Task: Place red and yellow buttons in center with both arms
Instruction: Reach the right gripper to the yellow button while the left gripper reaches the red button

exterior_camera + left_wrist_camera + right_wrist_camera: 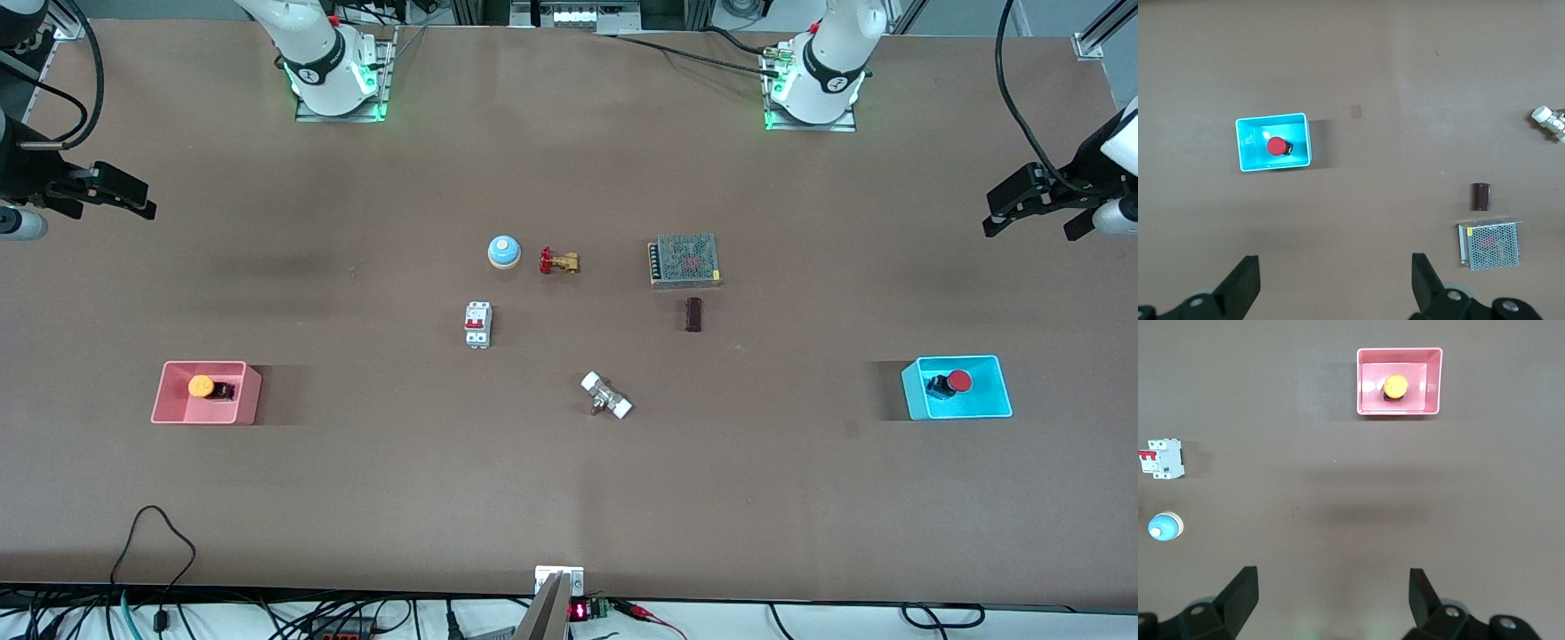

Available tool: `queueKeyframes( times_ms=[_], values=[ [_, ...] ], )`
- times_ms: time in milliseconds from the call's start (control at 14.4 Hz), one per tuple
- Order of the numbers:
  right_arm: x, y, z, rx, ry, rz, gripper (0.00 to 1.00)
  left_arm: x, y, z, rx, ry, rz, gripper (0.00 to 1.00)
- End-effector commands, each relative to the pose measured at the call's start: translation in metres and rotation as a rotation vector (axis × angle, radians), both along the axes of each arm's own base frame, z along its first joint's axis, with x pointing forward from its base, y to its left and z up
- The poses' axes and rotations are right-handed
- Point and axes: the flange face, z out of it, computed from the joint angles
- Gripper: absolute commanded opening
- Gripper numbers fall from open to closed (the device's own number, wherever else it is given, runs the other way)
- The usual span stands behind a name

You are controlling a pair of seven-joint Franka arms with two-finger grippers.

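Red button (957,381) sits in the cyan bin (916,391), right side of the front frame, cap toward the bin's outer wall, black body toward the middle. Yellow button (201,387) lies in the pink bin (169,404), left side of the frame, black body pointing toward the middle. Neither is grasped yet; nothing has reached the center (569,338).

Left pincer (1040,203) hangs at the right frame edge, over the table's (356,498) end, fingers spread wide in its wrist view and empty. Right pincer (102,191) hangs at the left edge, likewise spread and empty.

My read: the step in hand is approach and pick, one arm per bin.
- Bring each pincer straight down over its bin; the walls are close to the buttons, so align the fingers to clear them.
- Pinch the black body or the cap sides squarely; the round caps look likely to slip off-axis.
- Lift clear of the rim before you traverse.
- The middle is crowded: breaker (477,324), bell (503,252), valve (558,261), white fitting (606,396), dark cylinder (693,314), mesh box (685,260). The bare patch among them looks best for the drop.
- Stagger the arms so they don't converge on one spot.
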Motion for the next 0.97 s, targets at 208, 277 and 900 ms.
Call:
queueKeyframes(
  times_ms=[208, 277, 900],
  values=[
    [-0.012, 0.001, 0.005, -0.009, 0.005, -0.009, 1.0, -0.009, 0.001, 0.003, -0.009, 0.002, 0.007, 1.0],
    [-0.012, 0.001, 0.003, -0.009, 0.006, -0.009, 1.0, -0.009, 0.002, 0.003, -0.009, 0.002, 0.007, 1.0],
    [0.087, -0.021, -0.12, -0.078, -0.051, 0.0, 1.0, 0.033, 0.039, -0.063, -0.003, 0.033, 0.038, 1.0]
  ],
)
